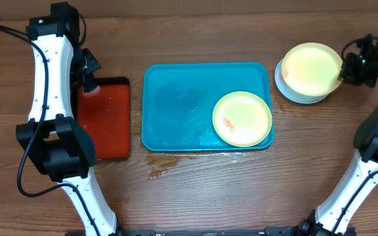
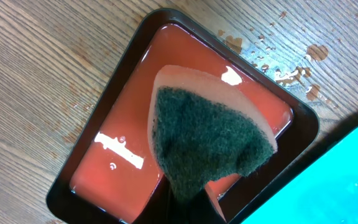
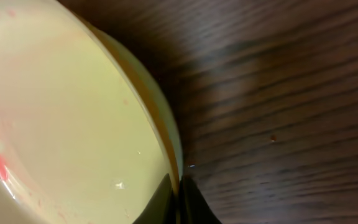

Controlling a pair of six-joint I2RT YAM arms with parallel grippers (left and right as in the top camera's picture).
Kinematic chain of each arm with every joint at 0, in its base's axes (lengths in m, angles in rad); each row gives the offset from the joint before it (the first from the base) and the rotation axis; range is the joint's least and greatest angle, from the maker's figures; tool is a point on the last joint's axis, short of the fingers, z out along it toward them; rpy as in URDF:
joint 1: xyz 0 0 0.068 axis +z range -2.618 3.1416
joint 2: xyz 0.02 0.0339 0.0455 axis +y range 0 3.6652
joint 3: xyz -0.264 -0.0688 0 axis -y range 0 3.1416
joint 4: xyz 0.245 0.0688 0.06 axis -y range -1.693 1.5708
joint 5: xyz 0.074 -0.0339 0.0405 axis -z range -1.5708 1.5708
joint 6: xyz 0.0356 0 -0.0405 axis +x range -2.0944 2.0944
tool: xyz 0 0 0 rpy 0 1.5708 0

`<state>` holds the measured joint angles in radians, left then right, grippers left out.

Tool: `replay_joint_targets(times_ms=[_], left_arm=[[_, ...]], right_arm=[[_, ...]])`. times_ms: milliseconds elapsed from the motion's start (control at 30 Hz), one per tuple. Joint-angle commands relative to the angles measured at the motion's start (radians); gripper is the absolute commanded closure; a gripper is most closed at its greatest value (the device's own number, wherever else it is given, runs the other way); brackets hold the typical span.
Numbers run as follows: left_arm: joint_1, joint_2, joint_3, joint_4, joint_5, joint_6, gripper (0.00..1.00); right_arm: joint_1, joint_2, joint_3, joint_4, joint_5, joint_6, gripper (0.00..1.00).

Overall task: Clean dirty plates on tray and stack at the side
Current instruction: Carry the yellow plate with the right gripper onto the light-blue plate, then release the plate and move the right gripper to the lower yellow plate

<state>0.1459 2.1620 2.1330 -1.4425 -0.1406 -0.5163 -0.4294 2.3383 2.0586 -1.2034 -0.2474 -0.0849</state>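
The teal tray (image 1: 176,105) lies mid-table, wet, with its corner also in the left wrist view (image 2: 334,180). On its right end rests one yellow-green plate (image 1: 242,118) bearing an orange smear. Right of the tray, my right gripper (image 1: 346,69) (image 3: 178,182) is shut on the rim of a second yellow-green plate (image 1: 312,68) (image 3: 67,112), which hangs tilted over a light blue plate (image 1: 293,92) on the table. My left gripper (image 1: 90,84) (image 2: 188,191) is shut on a sponge (image 2: 210,137), green scouring side up, above the red tray (image 2: 123,124).
The red tray (image 1: 104,121) with a dark rim sits left of the teal tray and holds liquid. Water drops and a small orange-tinged puddle (image 1: 159,172) lie on the wood in front of the teal tray, with more drops (image 2: 291,68) beside the red tray.
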Motion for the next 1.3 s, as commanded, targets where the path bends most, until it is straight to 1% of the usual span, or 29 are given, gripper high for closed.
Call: replay_joint_targets(times_ms=[0, 67, 200, 367, 500, 567, 633, 667, 733, 833, 933, 1067, 1167, 1267], left_arm=[[0.003, -0.004, -0.005, 0.007, 0.016, 0.019, 0.96], [0.003, -0.004, -0.005, 0.010, 0.016, 0.019, 0.96], [0.003, -0.004, -0.005, 0.014, 0.020, 0.019, 0.96], [0.003, -0.004, -0.005, 0.014, 0.030, 0.020, 0.96], [0.003, -0.004, -0.005, 0.014, 0.030, 0.019, 0.96], [0.003, -0.004, -0.005, 0.015, 0.030, 0.019, 0.96], [0.003, -0.004, -0.005, 0.016, 0.030, 0.019, 0.96], [0.003, -0.004, -0.005, 0.019, 0.031, 0.019, 0.96], [0.003, -0.004, -0.005, 0.027, 0.032, 0.019, 0.96], [0.003, -0.004, -0.005, 0.037, 0.044, 0.019, 0.96], [0.003, -0.004, -0.005, 0.039, 0.061, 0.019, 0.96], [0.003, -0.004, -0.005, 0.038, 0.061, 0.019, 0.96], [0.003, -0.004, -0.005, 0.038, 0.061, 0.019, 0.96], [0.003, -0.004, -0.005, 0.038, 0.061, 0.019, 0.96]], right_arm=[[0.003, -0.038, -0.061, 0.038, -0.047, 0.019, 0.88], [0.006, -0.038, -0.077, 0.048, -0.077, 0.018, 0.83], [0.039, -0.038, -0.074, 0.049, -0.153, 0.000, 0.79], [0.108, -0.054, -0.073, 0.018, -0.176, -0.003, 0.78], [0.158, -0.114, -0.058, -0.045, -0.370, -0.112, 0.76], [0.189, -0.159, -0.058, -0.058, -0.397, -0.135, 0.75], [0.232, -0.196, -0.058, -0.079, -0.393, -0.198, 0.73], [0.257, -0.205, -0.058, -0.093, -0.380, -0.238, 0.68], [0.309, -0.206, -0.058, -0.124, -0.338, -0.315, 0.50], [0.393, -0.191, -0.082, -0.141, -0.211, -0.392, 0.47], [0.475, -0.182, -0.141, -0.116, -0.074, -0.392, 0.48], [0.555, -0.182, -0.255, -0.042, 0.115, -0.391, 0.45], [0.584, -0.182, -0.339, 0.023, 0.177, -0.392, 0.41], [0.587, -0.182, -0.388, 0.063, 0.183, -0.392, 0.39]])
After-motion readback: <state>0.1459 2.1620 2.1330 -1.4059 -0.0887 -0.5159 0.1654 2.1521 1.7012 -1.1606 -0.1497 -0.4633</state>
